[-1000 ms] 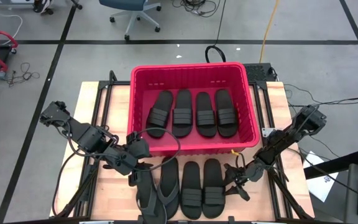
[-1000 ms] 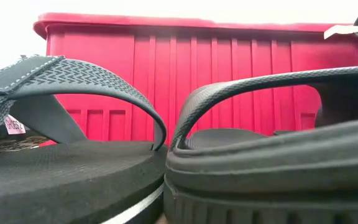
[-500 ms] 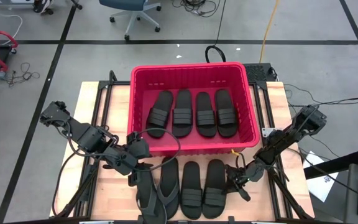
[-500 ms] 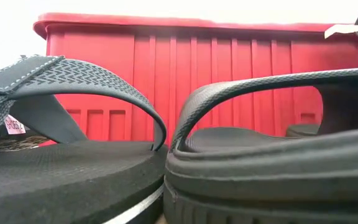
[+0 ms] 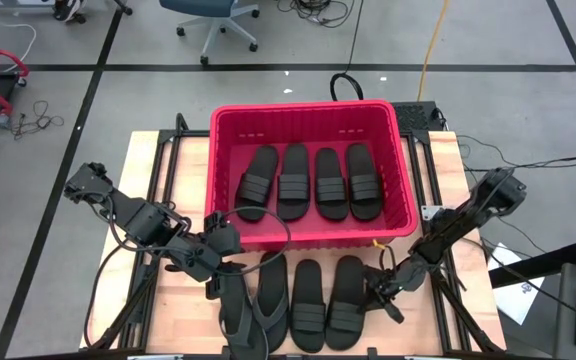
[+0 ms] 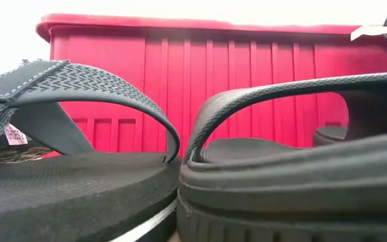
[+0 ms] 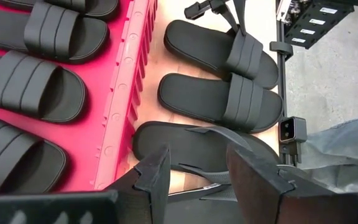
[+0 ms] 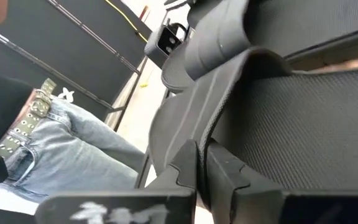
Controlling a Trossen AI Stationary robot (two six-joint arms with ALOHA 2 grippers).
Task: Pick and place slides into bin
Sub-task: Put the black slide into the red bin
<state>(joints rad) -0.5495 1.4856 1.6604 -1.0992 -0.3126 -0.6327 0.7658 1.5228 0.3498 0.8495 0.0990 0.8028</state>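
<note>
I see the bin at the far half of the counter, with four ribbed-strap slides lying side by side on its floor. A strip of bare red floor is open along the far wall; the near ends of the four reach close to the near wall.

In front of the bin, four more slides lie in a row on the counter: two thong-strap slides on the left, two wide-strap ones on the right. The rightmost wide-strap slide is the one I have the right claw on. Its fingers are pressed together on that slide's outer edge, with only a thin seam between them in the right wrist view; I cannot tell how much rubber is caught. The neighbouring wide-strap slide lies just beside it, almost touching.

My left claw hovers over the left thong slide, close to the bin's near-left corner, fingers apart and holding nothing. The red wall is well below it, so there is room around it.

A person in jeans stands at the counter's near edge.
</note>
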